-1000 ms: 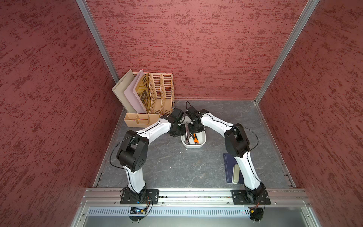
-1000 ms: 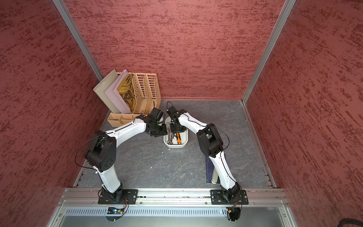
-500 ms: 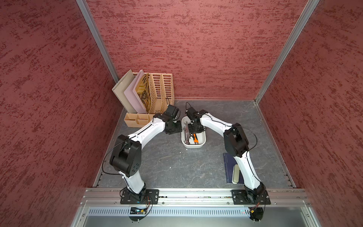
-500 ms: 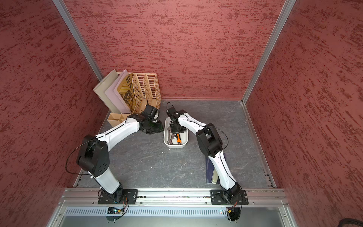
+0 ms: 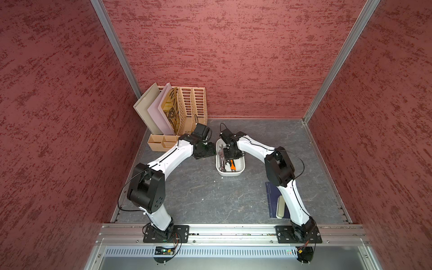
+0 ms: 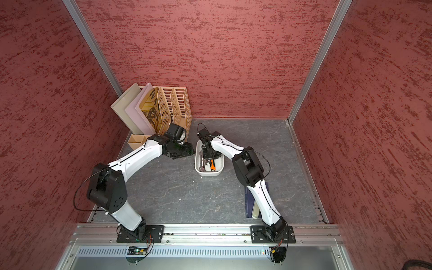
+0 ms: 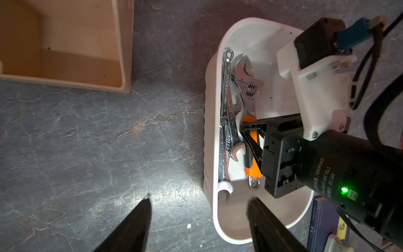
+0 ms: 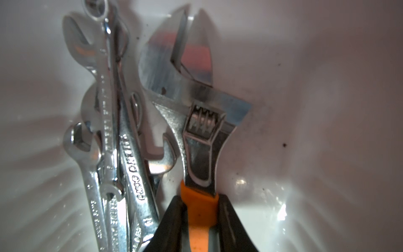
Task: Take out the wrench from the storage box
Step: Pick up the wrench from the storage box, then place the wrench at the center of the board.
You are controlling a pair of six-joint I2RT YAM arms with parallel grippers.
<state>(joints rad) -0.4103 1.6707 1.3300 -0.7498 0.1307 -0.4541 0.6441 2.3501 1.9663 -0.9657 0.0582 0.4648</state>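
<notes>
The white storage box point(image 5: 242, 168) point(image 6: 196, 168) sits mid-table and holds several chrome wrenches point(image 7: 224, 131) point(image 8: 113, 152) along one wall. Beside them lies an adjustable wrench point(image 5: 232, 164) point(image 6: 212, 165) point(image 7: 248, 87) point(image 8: 200, 122) with an orange handle. My right gripper point(image 5: 230, 154) point(image 6: 210, 154) point(image 7: 245, 135) point(image 8: 199, 203) reaches down into the box, its fingers pressed on both sides of that orange handle. My left gripper point(image 5: 207, 149) point(image 6: 187, 150) point(image 7: 199, 198) hangs open at the box's left side, one finger over the floor and one over the box's end.
A tan slatted file rack point(image 5: 189, 105) with boards stands in the back left corner, a small tan divided tray point(image 5: 161, 142) point(image 7: 65, 43) in front of it. A dark blue book point(image 5: 272, 198) point(image 7: 320, 220) with a cream object on it lies by the right arm's base.
My left gripper has opened wide and drawn back from over the box to its left side. The right gripper's fingers have narrowed onto the orange handle.
</notes>
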